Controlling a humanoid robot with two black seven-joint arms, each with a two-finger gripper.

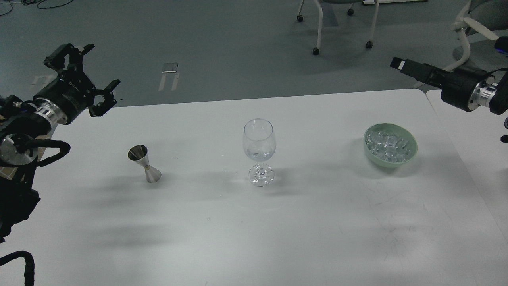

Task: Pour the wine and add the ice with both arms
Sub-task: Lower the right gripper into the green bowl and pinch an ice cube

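A clear wine glass stands at the middle of the white table; a little clear wine lies at the bottom of its bowl. A steel jigger stands to its left. A green bowl of clear ice cubes sits to the right. My left gripper is open and empty, raised over the table's far left corner, behind the jigger. My right gripper is raised behind the bowl, points left and shows side-on, so its fingers cannot be told apart.
Wheeled chair legs stand on the grey floor beyond the table. A second white table adjoins at the right. A small silver object lies on the floor at the back.
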